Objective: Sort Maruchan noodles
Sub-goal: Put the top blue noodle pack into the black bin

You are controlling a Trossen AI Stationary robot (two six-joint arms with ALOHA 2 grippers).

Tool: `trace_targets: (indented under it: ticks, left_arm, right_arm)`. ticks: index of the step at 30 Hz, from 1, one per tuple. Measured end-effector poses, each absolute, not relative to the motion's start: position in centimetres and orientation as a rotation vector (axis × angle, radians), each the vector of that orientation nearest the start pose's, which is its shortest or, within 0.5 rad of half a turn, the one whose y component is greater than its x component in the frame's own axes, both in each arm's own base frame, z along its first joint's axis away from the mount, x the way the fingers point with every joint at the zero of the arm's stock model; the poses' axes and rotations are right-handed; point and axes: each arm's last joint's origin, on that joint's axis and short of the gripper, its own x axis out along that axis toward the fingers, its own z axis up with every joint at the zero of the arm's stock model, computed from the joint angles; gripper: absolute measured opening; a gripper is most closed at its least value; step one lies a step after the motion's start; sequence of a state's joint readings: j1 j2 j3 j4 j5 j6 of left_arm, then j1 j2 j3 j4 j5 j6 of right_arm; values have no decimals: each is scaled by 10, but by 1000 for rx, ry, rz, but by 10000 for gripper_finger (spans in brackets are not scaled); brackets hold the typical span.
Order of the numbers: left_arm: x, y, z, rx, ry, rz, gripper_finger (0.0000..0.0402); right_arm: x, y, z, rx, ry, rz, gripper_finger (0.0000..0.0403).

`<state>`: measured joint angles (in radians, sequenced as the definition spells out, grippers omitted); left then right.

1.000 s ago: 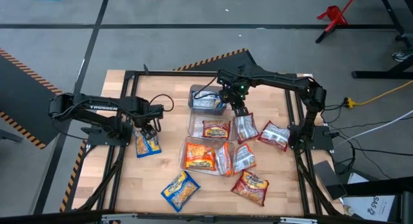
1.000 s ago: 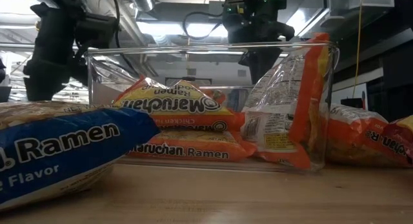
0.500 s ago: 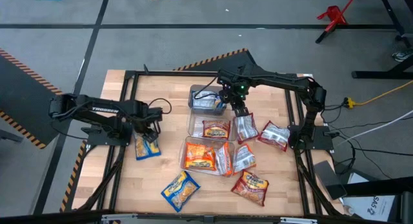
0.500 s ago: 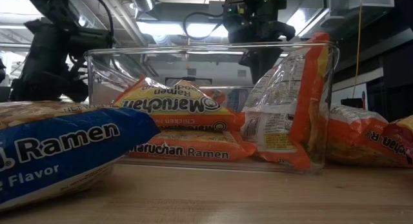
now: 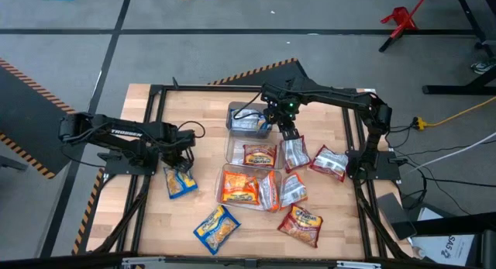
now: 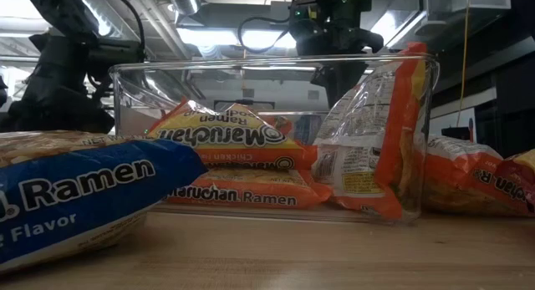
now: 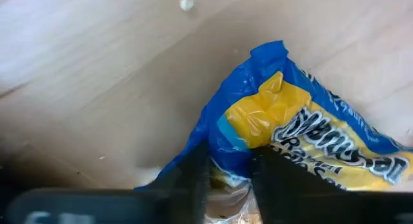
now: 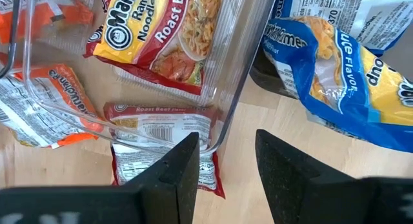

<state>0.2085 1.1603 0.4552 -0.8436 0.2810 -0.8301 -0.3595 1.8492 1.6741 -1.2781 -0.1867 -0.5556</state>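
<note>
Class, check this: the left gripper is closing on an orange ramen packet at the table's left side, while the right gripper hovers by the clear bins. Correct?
Not quite. The left gripper is pinching a blue-and-yellow ramen packet, not an orange one, as the left wrist view shows. The rest holds: the right gripper hovers by the clear bins.

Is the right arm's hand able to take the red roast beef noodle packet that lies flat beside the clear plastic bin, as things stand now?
Probably yes. The right hand hangs well above and to one side of the red roast beef noodle packet, its fingers apart. Only the clear plastic bin's wall stands close beside it.
</note>
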Motion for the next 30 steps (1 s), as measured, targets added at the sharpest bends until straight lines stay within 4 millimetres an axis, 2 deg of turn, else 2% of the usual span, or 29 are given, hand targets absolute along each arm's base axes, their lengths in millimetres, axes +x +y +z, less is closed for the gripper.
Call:
trace_targets:
  ticks: [5,8,11,15,19,23,30]
  left_arm:
    - [141,22,137,-1028,1464,596,23]
    - [145,23,142,-1015,1439,602,13]
    - [155,26,154,-1001,1382,598,13]
    - [169,29,179,-1004,1326,569,10]
    - [179,33,213,-977,1276,588,9]
    - [185,43,249,-950,1197,646,8]
    - [188,60,305,-930,1015,725,8]
  right_arm:
    - [334,-120,279,-69,1379,245,138]
    - [330,-119,285,-82,1370,235,138]
    - [323,-116,298,-95,1337,224,138]
    - [309,-111,321,-113,1273,194,138]
    - [293,-105,344,-116,1203,151,138]
    - [276,-99,365,-120,1133,113,138]
    - [252,-90,389,-120,1054,61,138]
